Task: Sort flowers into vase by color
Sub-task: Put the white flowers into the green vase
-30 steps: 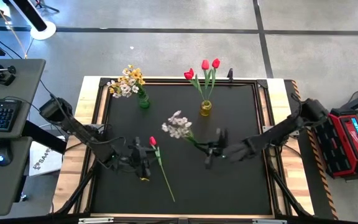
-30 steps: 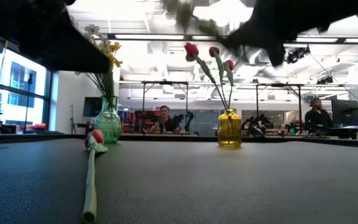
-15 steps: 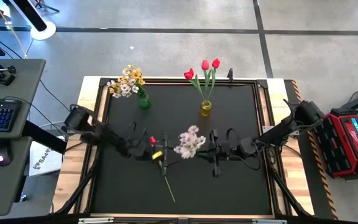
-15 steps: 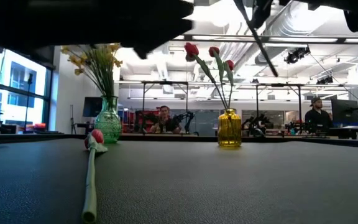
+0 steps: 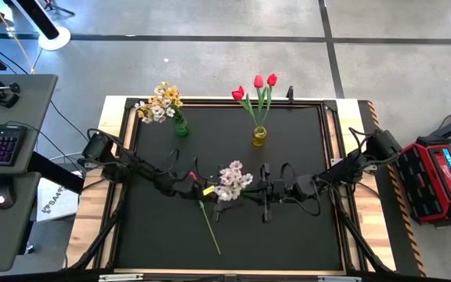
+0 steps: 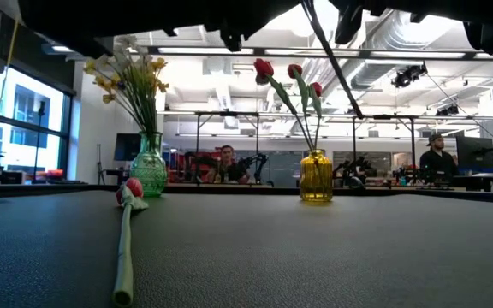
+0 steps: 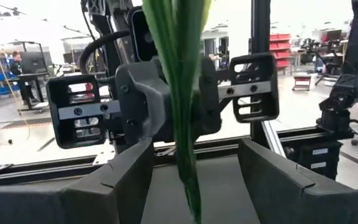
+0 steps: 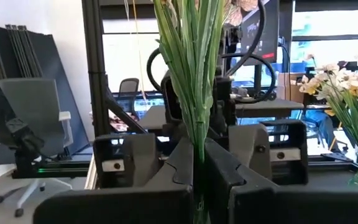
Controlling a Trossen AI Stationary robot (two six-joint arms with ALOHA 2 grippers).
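- Three red tulips [image 5: 258, 84] sit in the yellow vase [image 5: 259, 137]; yellow and white sprays [image 5: 160, 103] fill the green vase [image 5: 182, 128].
- Right tool [image 5: 255, 192] is clenched on the white blossom spray [image 5: 232, 180], held above bench [image 5: 288, 235] centre.
- Left tool [image 5: 204, 190] is released, fingers either side of that stem.
- Left to do: this spray, plus one red tulip [image 6: 129, 190] lying on the bench.

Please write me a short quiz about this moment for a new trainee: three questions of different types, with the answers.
1. True or false: the right gripper is shut on the white spray's stems, while the left gripper is open around them.
2. How many red tulips stand in the yellow vase? A) one B) three C) five
3. Fill in: one fallen tulip lies on the ____.
Key: 1 true; 2 B; 3 table.
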